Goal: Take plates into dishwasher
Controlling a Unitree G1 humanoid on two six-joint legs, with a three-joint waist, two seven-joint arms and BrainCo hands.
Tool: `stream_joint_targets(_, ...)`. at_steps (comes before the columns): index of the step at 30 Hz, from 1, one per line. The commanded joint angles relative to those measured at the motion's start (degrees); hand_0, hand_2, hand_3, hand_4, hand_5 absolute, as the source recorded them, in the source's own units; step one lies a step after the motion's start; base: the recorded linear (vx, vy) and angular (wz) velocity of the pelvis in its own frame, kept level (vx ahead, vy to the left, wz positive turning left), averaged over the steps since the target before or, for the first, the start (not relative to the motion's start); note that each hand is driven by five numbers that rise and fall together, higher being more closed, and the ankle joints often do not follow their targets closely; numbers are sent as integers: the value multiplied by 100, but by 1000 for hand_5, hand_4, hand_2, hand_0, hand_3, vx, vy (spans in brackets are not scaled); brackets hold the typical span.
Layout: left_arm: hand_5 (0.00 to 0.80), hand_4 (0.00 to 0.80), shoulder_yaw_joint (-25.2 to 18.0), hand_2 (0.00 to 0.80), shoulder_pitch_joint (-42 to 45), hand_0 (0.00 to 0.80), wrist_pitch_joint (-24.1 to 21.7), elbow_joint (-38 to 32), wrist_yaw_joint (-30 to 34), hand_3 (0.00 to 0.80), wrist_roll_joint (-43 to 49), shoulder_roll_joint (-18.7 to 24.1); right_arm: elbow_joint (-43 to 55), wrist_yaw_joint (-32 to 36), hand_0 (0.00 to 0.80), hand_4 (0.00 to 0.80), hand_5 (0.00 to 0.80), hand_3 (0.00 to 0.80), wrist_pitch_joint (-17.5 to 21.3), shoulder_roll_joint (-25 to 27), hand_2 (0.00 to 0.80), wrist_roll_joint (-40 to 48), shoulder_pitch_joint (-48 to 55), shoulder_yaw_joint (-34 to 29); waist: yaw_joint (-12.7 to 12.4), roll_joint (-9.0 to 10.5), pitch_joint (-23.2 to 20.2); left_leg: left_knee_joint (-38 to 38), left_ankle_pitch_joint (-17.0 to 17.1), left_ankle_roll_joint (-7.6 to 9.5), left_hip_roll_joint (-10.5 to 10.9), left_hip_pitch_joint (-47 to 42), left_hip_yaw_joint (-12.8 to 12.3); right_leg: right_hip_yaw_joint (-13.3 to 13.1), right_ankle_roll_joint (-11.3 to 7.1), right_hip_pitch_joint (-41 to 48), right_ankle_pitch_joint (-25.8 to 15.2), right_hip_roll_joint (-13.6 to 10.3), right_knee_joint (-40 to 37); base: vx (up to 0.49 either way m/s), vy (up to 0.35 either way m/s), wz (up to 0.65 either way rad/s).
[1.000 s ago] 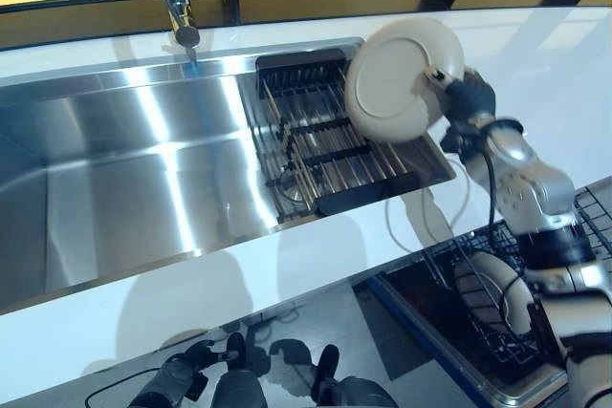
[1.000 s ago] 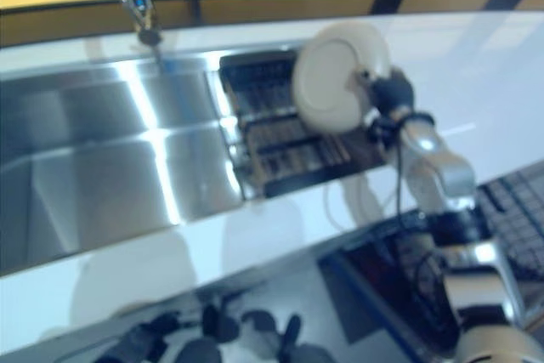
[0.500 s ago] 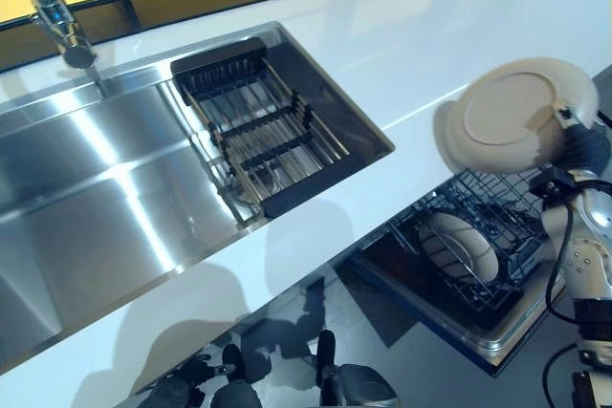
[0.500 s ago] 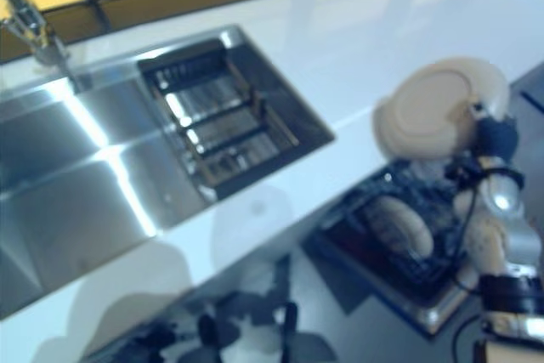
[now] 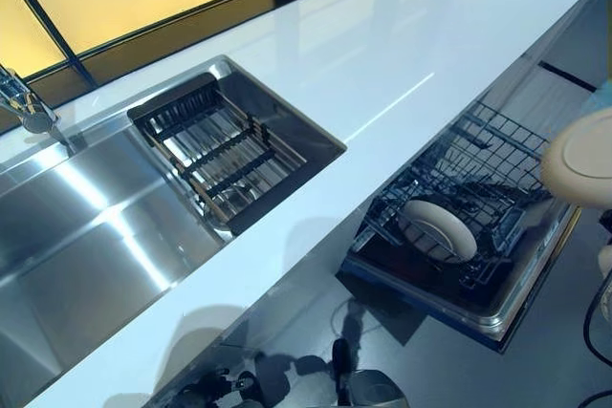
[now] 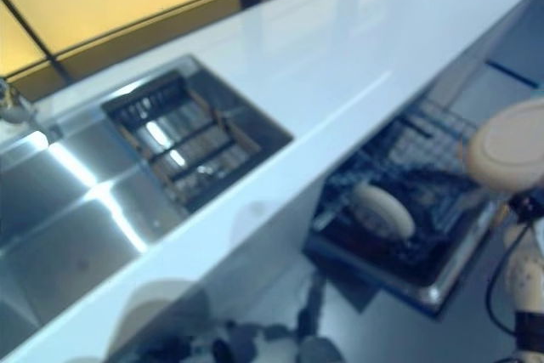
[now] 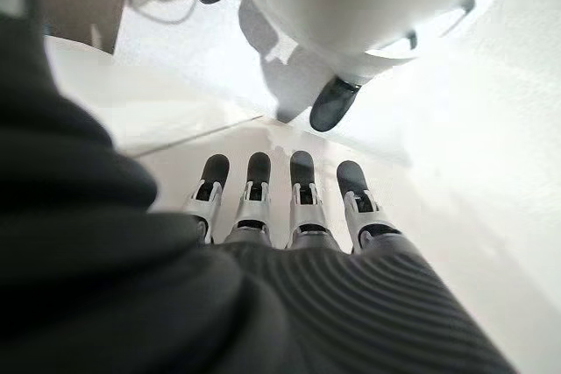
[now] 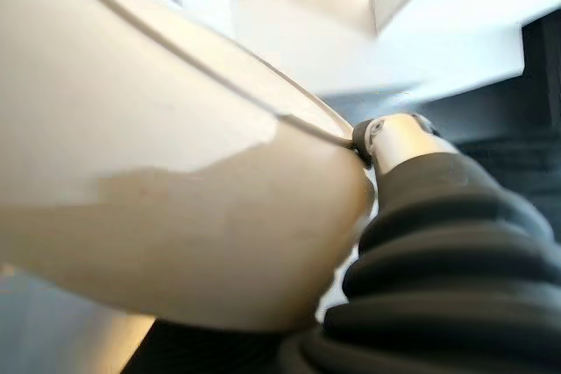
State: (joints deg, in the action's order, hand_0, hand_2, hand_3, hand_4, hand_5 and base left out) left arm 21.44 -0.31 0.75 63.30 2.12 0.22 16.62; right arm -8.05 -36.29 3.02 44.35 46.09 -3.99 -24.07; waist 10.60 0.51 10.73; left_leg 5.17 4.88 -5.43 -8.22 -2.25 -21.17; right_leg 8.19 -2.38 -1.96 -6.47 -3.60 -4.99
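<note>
Our right hand (image 8: 412, 208) stays clamped on the round cream ceramic plate (image 5: 583, 158), which has travelled from above the black sink drying rack (image 5: 222, 147) to over the open dishwasher's dark wire basket (image 5: 483, 188), beside a second cream plate (image 5: 438, 229) already slotted. Left hand (image 7: 289, 216) hangs idle, fingers straight. We judge lowering comes next.

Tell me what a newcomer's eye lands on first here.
A cream plate at the right edge, gripped by the right hand above the open dishwasher rack. Another plate already stands in that rack, below the white counter. The steel sink with its dark drainer fills the left.
</note>
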Motion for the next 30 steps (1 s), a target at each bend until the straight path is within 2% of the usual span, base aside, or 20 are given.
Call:
stream_joint_targets(1,0,0,32,0,-529,0,-46,106,-147,0,-283,328,-52,-213,800,800,800,800,253,518,800,-974,-366,-326,36,247,-31,-17,-201,14,-127,-74,-43,22,-338,62,313,-213,261,-19,-51,-8)
stream_joint_targets(6,0,0,76,0,-561,0,14,30,-164,0,-257,298,-304,-184,800,800,800,800,-47,809,800,-2294,-315,-172,42,177,19,-17,-165,-27,-156,-32,-31,19,-318,3,313,-205,251,-20,-37,-1)
stream_joint_targets(7,0,0,74,0,-560,0,15,26,-163,0,-254,296,-308,-182,800,800,800,800,-57,817,800,-2337,-322,-162,44,173,20,-17,-164,-29,-157,-29,-30,20,-317,-1,313,-204,252,-20,-37,-2)
stream_joint_targets(12,0,0,17,0,-569,0,67,-135,-86,0,-164,330,-240,321,800,800,800,800,-432,1286,800,-4012,-441,203,21,88,105,-17,-117,-65,-168,31,20,40,-290,-98,336,-208,303,-17,-40,1)
stream_joint_targets(16,0,0,-54,0,-520,0,80,-238,-46,0,-55,339,-108,789,800,800,800,800,-466,1675,800,-4885,-455,456,-2,72,145,-17,-95,-84,-171,56,76,76,-261,-138,346,-195,319,0,-69,4)
stream_joint_targets(26,0,0,-51,0,-554,0,62,-456,96,0,129,434,104,2218,800,800,800,800,-439,2329,800,-6141,-718,1126,-97,88,245,-17,-32,-162,-199,136,182,179,-214,-241,343,-148,315,-11,-78,3)
stream_joint_targets(30,0,0,-21,0,-631,0,128,-562,112,0,176,481,33,2572,800,800,800,800,-496,2415,800,-6279,-1047,1550,-143,90,346,-17,-3,-187,-205,215,207,219,-209,-334,317,-142,318,-61,-59,1)
